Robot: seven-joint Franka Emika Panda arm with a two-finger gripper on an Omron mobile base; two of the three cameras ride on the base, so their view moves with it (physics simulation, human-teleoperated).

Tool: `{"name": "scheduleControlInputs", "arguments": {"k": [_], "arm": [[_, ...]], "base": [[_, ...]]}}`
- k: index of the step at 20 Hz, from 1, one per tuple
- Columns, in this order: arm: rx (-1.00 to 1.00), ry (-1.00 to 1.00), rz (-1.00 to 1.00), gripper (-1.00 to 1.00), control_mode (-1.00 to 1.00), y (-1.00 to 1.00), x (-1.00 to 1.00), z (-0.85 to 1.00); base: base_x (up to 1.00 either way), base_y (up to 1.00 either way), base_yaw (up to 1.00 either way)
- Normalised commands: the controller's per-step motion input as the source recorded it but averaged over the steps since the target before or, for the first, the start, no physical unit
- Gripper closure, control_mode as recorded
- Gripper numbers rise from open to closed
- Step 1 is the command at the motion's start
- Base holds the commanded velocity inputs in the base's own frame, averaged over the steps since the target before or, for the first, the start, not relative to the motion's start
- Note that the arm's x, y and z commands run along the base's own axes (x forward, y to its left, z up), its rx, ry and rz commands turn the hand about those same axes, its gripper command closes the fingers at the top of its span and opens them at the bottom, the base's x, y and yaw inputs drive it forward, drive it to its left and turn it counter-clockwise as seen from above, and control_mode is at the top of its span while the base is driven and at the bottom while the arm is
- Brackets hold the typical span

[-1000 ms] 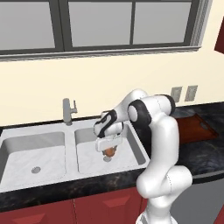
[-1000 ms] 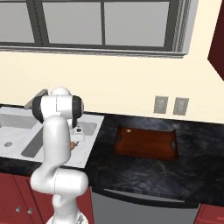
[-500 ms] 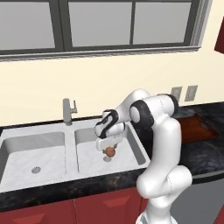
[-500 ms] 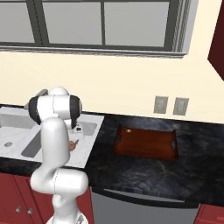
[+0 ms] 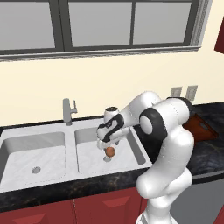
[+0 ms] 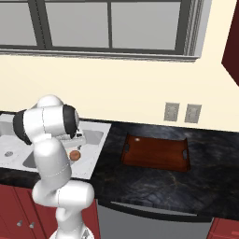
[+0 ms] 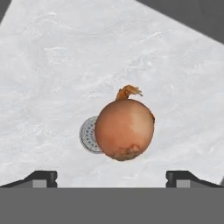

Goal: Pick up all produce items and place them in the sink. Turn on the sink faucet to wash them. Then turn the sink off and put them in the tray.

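1. Left base view: one onion (image 5: 110, 151) lies in the right basin of the sink (image 5: 26, 144), by its drain. The hand (image 5: 106, 143) hangs just above, not gripping it. One faucet (image 5: 67, 111) stands behind the basins; no water is visible. Judgement: placing done; washing and traying remain.
2. Right base view: one tray (image 6: 156, 152) sits on the counter (image 6: 154, 186), nothing in it, well apart from the sink.
3. Hand view: fingertips (image 7: 43, 177) stand wide, clear of the onion on either side; one drain (image 7: 89, 134) partly hidden.
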Motion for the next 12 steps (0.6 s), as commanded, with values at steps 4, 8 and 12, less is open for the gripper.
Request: {"name": "scheduleControlInputs", "arguments": {"k": [4,8,12], "arm": [[0.00,-0.17,0.04,-1.00,-1.00,0.00,-0.25,0.86],[0.02,-0.17,0.06,-1.00,-1.00,0.00,-0.28,0.99],[0.06,-0.13,0.12,-1.00,-1.00,0.00,-0.28,0.98]], "base": [[0.00,0.00,0.00],[0.00,0.00,0.00],[0.00,0.00,0.00]]}}
